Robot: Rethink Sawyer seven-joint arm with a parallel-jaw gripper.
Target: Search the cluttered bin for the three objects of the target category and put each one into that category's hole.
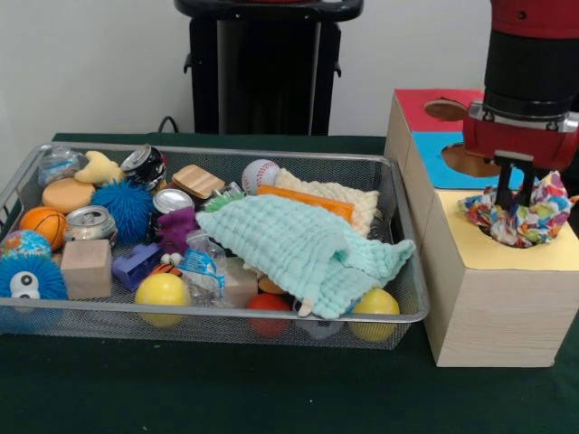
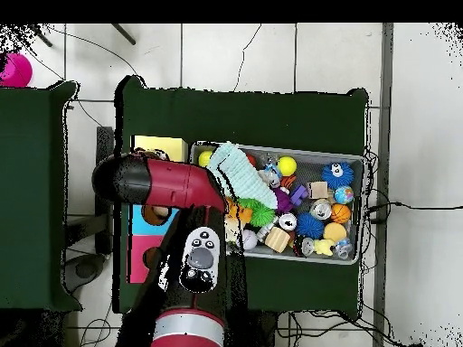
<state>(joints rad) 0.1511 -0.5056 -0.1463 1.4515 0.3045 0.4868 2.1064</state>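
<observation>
Fingers [image 1: 509, 201] closed on multicoloured cloth [image 1: 517, 217], over yellow hole [image 1: 543, 249]

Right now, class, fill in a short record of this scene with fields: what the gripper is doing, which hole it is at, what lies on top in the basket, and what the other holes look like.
gripper: gripper down on a multicoloured cloth, fingers closed on it
hole: the yellow section of the wooden box, nearest the camera; the cloth sits partly in it
basket top: a mint-green cloth draped over the right end of the wire basket
other holes: red section and blue section, both unblocked
</observation>
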